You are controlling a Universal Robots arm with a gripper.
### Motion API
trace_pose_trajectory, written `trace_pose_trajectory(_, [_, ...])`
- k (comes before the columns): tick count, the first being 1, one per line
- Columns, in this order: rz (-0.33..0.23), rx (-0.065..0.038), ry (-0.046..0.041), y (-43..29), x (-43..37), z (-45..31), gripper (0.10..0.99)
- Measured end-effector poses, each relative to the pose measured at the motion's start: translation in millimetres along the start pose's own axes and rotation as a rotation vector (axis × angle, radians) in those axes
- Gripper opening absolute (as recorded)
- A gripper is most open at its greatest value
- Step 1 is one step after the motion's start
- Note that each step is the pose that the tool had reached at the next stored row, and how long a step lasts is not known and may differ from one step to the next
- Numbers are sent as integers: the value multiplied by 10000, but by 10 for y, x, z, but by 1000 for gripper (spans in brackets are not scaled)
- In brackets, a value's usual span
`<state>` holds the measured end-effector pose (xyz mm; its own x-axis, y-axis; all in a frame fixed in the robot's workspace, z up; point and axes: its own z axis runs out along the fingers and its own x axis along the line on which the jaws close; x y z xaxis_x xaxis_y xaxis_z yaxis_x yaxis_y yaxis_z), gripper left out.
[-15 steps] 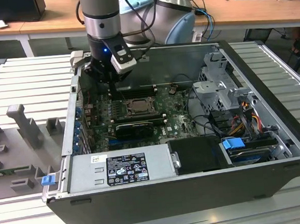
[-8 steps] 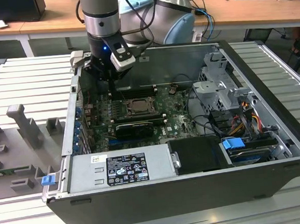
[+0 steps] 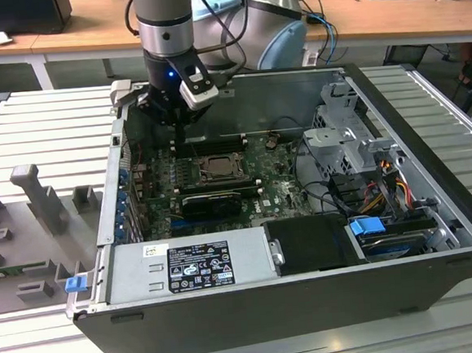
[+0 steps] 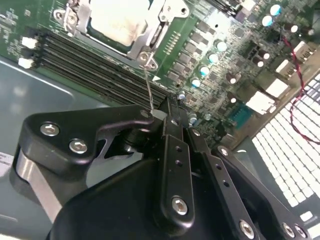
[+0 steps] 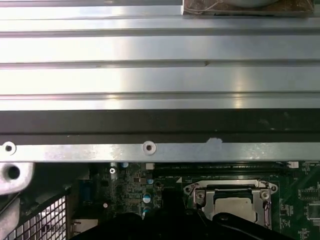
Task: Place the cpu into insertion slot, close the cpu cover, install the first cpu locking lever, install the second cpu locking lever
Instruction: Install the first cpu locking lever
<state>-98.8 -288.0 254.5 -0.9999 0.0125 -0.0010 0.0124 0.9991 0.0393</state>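
The claw (image 4: 162, 114) is pinched shut on the tip of the thin wire lever (image 4: 148, 85), apparently holding it raised to swing about its hinge by the socket (image 4: 145, 57) beyond, where the chip (image 4: 117, 20) already sits under the closed cover (image 4: 167, 12) on the green board (image 4: 210, 45).

The scene holds one gripper (image 4: 168, 106), one open computer case (image 3: 271, 313), one cpu (image 5: 235, 205), one cpu cover (image 5: 227, 186), one power supply (image 3: 186, 266) and two blue clips (image 3: 75, 281).
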Motion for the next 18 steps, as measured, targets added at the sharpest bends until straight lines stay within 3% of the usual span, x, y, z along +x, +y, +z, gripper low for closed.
trace_pose_trajectory(4, [-10,-3,-128,3,-59,2,106])
trace_pose_trajectory(18, [-11,-15,-132,6,-341,7,106])
